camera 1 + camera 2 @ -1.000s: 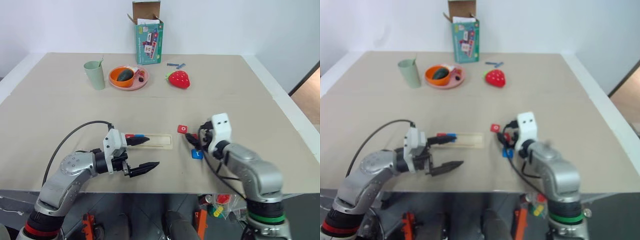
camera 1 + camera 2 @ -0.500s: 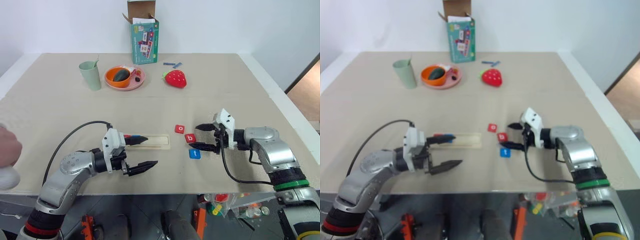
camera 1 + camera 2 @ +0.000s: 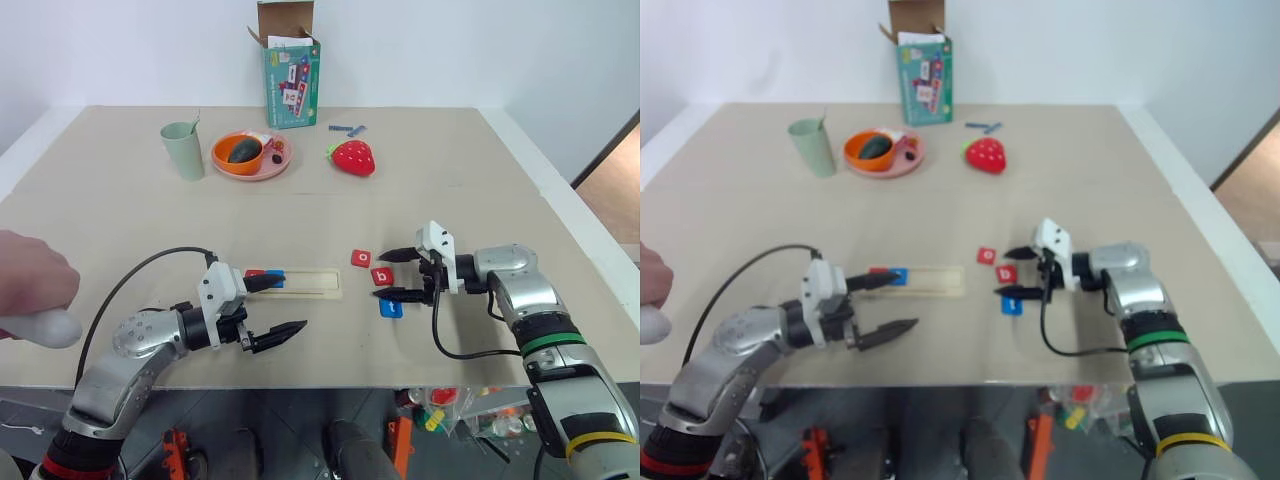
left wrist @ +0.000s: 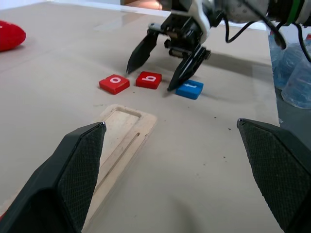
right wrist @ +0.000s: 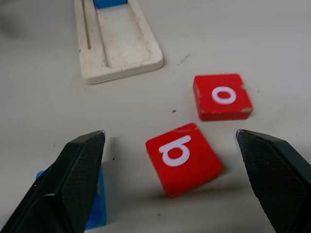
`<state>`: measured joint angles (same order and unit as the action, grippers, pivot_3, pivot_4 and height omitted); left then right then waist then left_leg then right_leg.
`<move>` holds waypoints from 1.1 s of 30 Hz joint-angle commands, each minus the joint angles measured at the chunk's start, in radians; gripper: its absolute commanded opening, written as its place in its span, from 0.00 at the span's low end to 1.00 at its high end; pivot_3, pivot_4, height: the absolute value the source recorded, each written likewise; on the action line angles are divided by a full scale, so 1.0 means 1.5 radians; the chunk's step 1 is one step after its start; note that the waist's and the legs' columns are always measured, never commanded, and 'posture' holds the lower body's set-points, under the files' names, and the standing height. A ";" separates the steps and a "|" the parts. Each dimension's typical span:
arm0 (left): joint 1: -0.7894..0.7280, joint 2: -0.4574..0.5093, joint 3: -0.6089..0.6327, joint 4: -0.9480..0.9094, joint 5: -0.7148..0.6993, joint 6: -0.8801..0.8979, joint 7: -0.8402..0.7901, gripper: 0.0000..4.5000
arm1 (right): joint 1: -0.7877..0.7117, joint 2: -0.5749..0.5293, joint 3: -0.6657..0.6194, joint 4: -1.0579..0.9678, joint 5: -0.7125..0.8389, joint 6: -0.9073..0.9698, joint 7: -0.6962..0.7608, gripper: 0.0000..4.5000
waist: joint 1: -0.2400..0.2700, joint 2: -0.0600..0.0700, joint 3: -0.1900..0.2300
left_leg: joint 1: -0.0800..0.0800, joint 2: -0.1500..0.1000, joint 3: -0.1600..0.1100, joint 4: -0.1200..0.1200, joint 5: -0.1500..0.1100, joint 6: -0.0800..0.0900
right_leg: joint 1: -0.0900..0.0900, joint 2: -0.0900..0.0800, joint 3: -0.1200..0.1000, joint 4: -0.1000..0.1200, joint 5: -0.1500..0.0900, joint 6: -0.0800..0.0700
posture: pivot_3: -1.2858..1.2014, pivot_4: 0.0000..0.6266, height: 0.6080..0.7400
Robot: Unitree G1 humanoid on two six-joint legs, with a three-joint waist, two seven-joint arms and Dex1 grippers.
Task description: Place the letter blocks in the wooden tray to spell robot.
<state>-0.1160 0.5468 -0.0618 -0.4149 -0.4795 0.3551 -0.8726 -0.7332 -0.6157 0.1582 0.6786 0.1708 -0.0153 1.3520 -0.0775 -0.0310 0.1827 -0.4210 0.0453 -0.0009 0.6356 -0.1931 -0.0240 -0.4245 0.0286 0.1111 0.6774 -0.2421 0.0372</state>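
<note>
While the wooden tray (image 3: 300,282) lies lengthwise on the worktop (image 3: 450,200) with a red block (image 3: 256,272) and a blue block (image 3: 276,274) side by side at its left end, the rest of its slot is bare wood. Three more letter blocks lie loose on the worktop to the right of the tray: a red o (image 3: 361,258), a red b (image 3: 382,276) just beside it, and a blue t (image 3: 391,308) nearest the front edge. The right gripper (image 3: 391,274) points left toward them, its jaws wide, one finger on either side of the red b and holding nothing. The left gripper (image 3: 282,307) hangs beside the tray's left end, jaws also wide and empty. Farther back stand a green cup (image 3: 184,149), a pink plate (image 3: 252,155), a red strawberry (image 3: 354,158) and an open teal box (image 3: 292,78). A person's hand (image 3: 30,290) shows at the left edge.
</note>
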 commanded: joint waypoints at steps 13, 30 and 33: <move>0.005 0.026 0.009 -0.036 0.004 -0.006 0.010 1.00 | -0.028 0.003 -0.013 0.062 -0.037 -0.058 0.003 0.27 | 0.000 0.000 0.000 | 0.001 0.000 0.000 0.000 0.000 0.000 | 0.000 0.000 0.000 0.000 0.000 0.000 | 0.52 0.24 1.00; -0.003 0.027 0.001 -0.023 0.015 -0.010 -0.008 1.00 | -0.037 -0.009 -0.036 -0.001 -0.008 -0.046 0.003 0.27 | 0.000 0.000 0.000 | 0.001 0.000 0.000 0.001 0.000 0.000 | 0.000 0.000 0.000 0.001 0.001 0.000 | 0.52 0.24 1.00; -0.003 0.027 0.002 -0.022 0.015 -0.009 -0.009 1.00 | -0.033 -0.009 -0.042 -0.048 0.008 -0.019 0.008 0.27 | 0.000 0.000 0.000 | 0.001 0.000 0.000 0.001 0.000 0.000 | 0.000 0.000 0.000 0.001 0.000 0.000 | 0.52 0.24 1.00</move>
<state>-0.1101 0.5766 -0.0686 -0.4258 -0.4573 0.3550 -0.8811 -0.7638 -0.6139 0.1358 0.6708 0.1517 -0.0630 1.3520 -0.0775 -0.0309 0.1827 -0.4200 0.0455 -0.0009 0.6365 -0.1928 -0.0244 -0.4239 0.0287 0.1111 0.6792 -0.2414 0.0371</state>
